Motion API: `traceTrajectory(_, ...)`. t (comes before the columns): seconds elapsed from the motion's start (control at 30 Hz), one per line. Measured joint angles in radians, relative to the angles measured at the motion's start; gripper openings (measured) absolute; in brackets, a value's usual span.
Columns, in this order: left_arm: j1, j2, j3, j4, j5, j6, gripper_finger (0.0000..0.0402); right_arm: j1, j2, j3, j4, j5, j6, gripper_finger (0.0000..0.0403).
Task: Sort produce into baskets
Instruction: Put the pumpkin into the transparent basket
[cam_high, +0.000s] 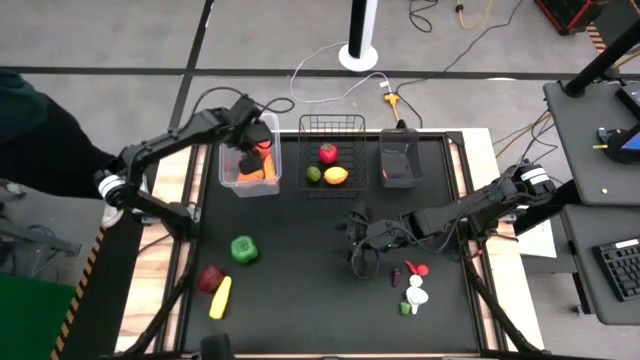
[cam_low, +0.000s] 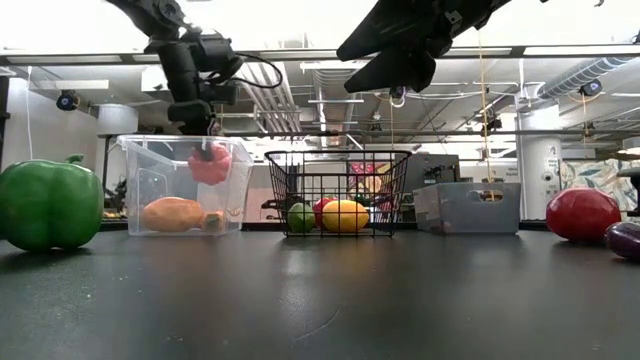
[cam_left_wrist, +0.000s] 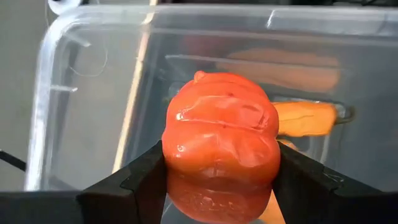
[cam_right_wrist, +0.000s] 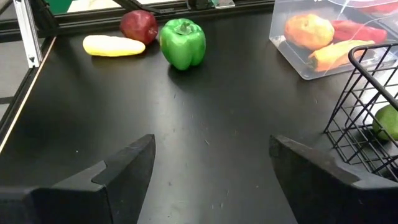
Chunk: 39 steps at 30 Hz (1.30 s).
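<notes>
Green pepper (cam_low: 48, 204) sits closest on the tabletop (cam_high: 300, 290), with a yellow squash (cam_high: 220, 297) and a dark red fruit (cam_high: 210, 277) near it. Over by my right side there's a little cluster of red, white and green produce (cam_high: 414, 288). My right pincer (cam_high: 360, 256) hangs above the middle of the tabletop, fingers spread wide, holding nothing. Farther back, my left pincer (cam_left_wrist: 217, 180) is clamped on a red pepper (cam_left_wrist: 221, 146), holding it inside the clear tub (cam_high: 226, 175) above an orange vegetable (cam_low: 172, 214). Next over, the wire basket (cam_high: 332, 128) has red, green and yellow pieces, then the dark bin (cam_high: 398, 165).
</notes>
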<state>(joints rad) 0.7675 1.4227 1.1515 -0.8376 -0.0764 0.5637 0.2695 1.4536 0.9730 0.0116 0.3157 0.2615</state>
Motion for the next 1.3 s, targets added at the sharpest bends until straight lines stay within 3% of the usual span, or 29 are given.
traceTrajectory(0.27, 0.036, 0.039, -0.001, 0.014, 0.068, 0.011, 0.0220, -0.004, 0.000, 0.000, 0.000, 0.000, 0.000, 0.0302)
traceTrajectory(1.07, 0.084, 0.141, -0.002, 0.031, 0.053, 0.110, 0.0220, -0.005, 0.002, 0.000, 0.000, 0.000, 0.000, 0.0302)
traceTrajectory(1.3, 0.086, 0.161, -0.002, 0.031, 0.034, 0.099, 0.0242, -0.005, 0.002, -0.001, 0.000, 0.000, 0.001, 0.0302)
